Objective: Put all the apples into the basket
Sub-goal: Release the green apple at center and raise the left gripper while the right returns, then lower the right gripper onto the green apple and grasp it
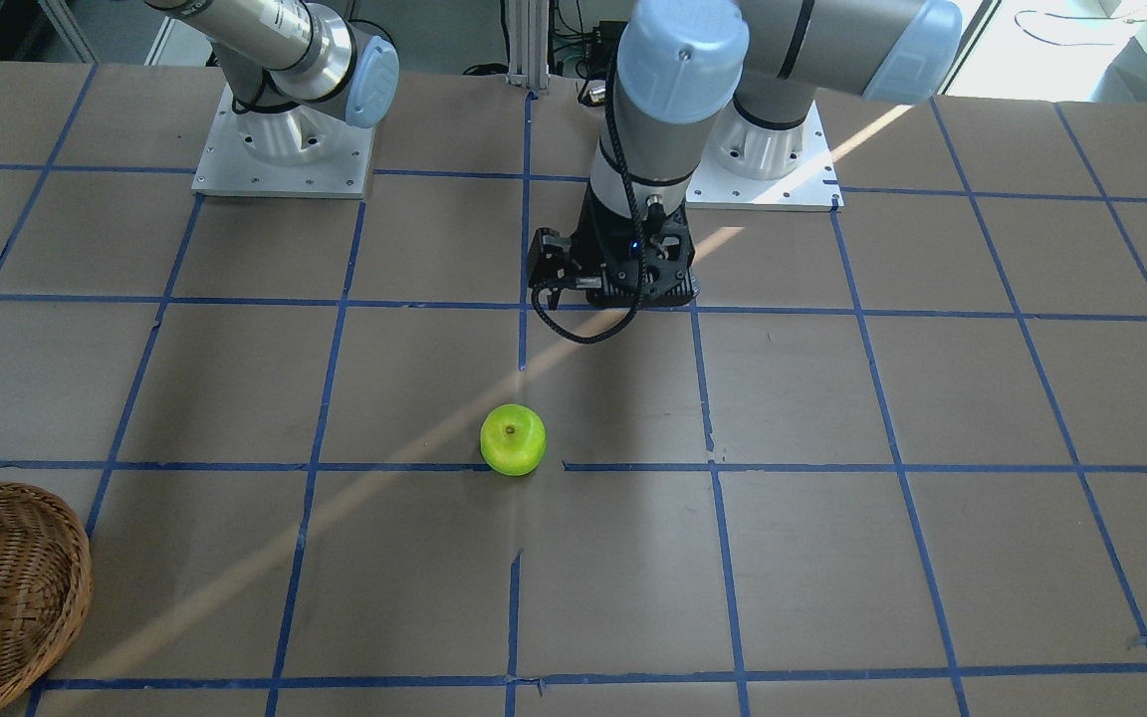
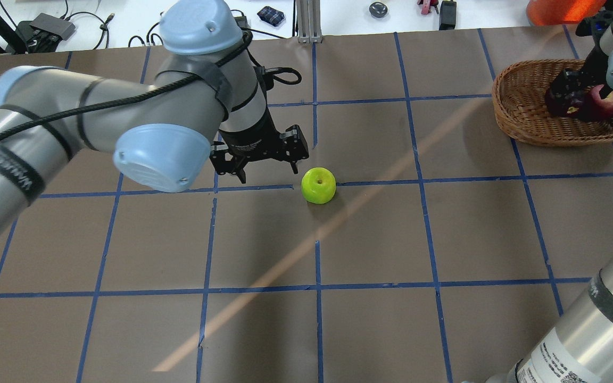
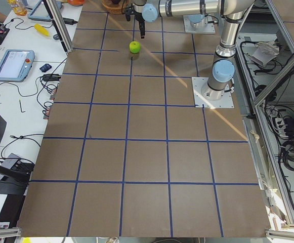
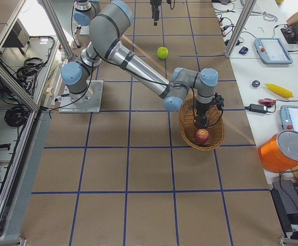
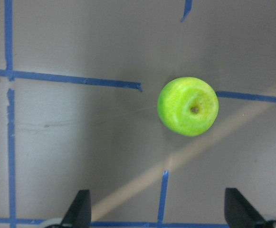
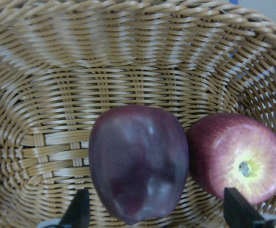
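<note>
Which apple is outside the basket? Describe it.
On the table's middle, on a blue tape line, beside the left gripper, sits the green apple. Its lime colour sets it apart: the maroon apple and red apple lie in the basket.

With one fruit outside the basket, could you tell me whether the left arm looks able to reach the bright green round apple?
Probably yes: the left gripper hangs open close beside the bright green round apple, with nothing on the table between them.
</note>
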